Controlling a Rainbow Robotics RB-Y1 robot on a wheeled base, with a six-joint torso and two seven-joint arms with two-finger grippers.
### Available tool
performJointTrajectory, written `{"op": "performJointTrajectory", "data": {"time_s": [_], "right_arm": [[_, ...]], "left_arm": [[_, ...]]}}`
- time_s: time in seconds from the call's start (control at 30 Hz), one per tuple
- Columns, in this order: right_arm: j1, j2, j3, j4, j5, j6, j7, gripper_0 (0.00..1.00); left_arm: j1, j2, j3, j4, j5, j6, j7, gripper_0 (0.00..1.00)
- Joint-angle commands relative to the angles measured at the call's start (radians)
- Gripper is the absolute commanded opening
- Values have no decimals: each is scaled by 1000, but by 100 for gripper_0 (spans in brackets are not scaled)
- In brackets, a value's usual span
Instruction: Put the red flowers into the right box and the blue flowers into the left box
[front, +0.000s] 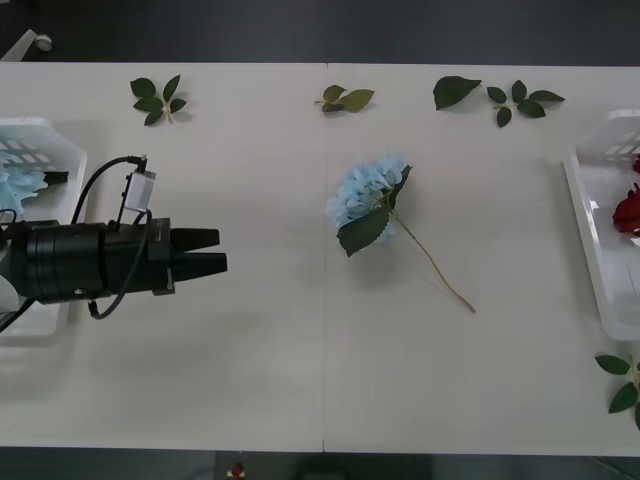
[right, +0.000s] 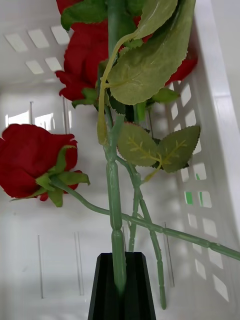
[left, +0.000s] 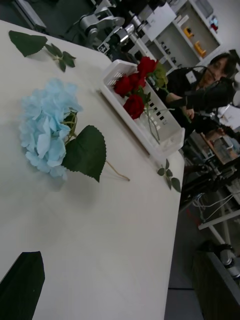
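One blue flower (front: 365, 195) lies mid-table, its stem trailing toward the near right; it also shows as the blue flower (left: 47, 127). Another blue flower (front: 15, 182) rests in the left box (front: 45, 135). My left gripper (front: 208, 251) hovers open just right of that box, its black fingers pointing at the table's blue flower. The right box (front: 590, 235) at the right edge holds red flowers (front: 628, 210). Above the right box (right: 212, 100) my right gripper (right: 120, 282) is shut on the green stem of a red flower (right: 85, 40). A second red flower (right: 30, 160) lies beside it.
Loose green leaf sprigs lie along the far edge (front: 158, 100), (front: 345, 98), (front: 455, 90), (front: 522, 102). Another sprig (front: 625, 380) sits at the near right corner. Bare tabletop separates my left gripper from the blue flower.
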Motion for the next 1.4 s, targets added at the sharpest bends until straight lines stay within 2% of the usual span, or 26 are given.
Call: {"op": "performJointTrajectory", "data": {"time_s": [0.03, 0.1, 0.23, 0.27, 0.3, 0.4, 0.5, 0.6, 0.9, 1.0, 1.13, 1.4], "right_arm": [[-33, 36, -3, 36, 73, -10, -3, 0], [-44, 46, -3, 40, 112, -19, -4, 1], [-58, 57, -3, 43, 186, -28, -4, 42], [-64, 57, -3, 43, 206, -27, -3, 57], [-67, 57, -3, 43, 217, -19, -3, 67], [-75, 57, -3, 45, 226, 2, 1, 86], [-83, 57, -3, 43, 226, 25, 10, 96], [-92, 57, -3, 33, 226, 47, 20, 100], [-148, 25, -11, -99, 206, 173, 30, 100], [-172, -4, -11, -213, 204, 223, 25, 100], [-182, -36, -11, -385, 209, 222, 16, 100], [-187, -43, -11, -681, 263, 145, -119, 100]], "left_arm": [[32, -56, 29, -16, 15, -3, 28, 85], [33, -74, 33, -16, 20, 0, 28, 85], [33, -94, 52, -16, 37, 11, 28, 85], [33, -102, 62, -16, 43, 19, 28, 85], [33, -105, 67, -16, 48, 25, 28, 85], [33, -105, 75, -16, 75, 36, 28, 85], [33, -106, 85, -17, 95, 39, 28, 85], [32, -105, 114, -27, 97, 40, 28, 85], [9, -71, 165, -65, 72, 40, 28, 85], [-14, -57, 196, -66, 38, 43, 28, 85], [-23, -50, 230, -83, 28, 46, 35, 85], [-22, -74, 412, -227, -192, 103, 329, 85]]}}
